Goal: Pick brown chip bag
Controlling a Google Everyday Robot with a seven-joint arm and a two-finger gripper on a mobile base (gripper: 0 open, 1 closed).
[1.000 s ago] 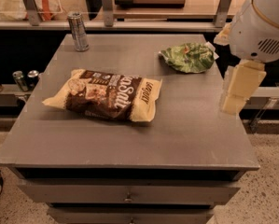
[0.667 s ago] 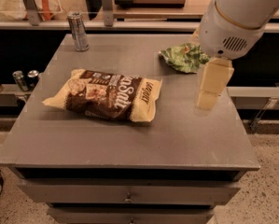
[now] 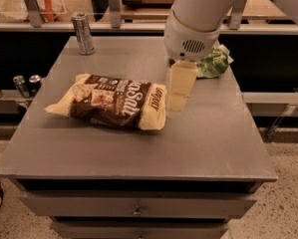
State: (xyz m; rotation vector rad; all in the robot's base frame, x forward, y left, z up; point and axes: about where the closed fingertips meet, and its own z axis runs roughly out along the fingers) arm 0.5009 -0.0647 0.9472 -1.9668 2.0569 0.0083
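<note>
The brown chip bag (image 3: 111,101) lies flat on the grey table (image 3: 138,148), left of centre, with a dark brown middle, white lettering and pale cream ends. My gripper (image 3: 179,101) hangs from the white arm (image 3: 198,24) above the table, just right of the bag's right end. Its pale fingers point down toward the table top.
A smaller green bag (image 3: 213,63) lies at the back right, partly behind the arm. A silver can (image 3: 82,33) stands at the back left corner. More cans (image 3: 26,85) sit on a lower shelf to the left. Drawers (image 3: 136,210) run below the table's front edge.
The arm and gripper have swung left from the table's right side to just beside the brown chip bag's right end. The bag has not moved.
</note>
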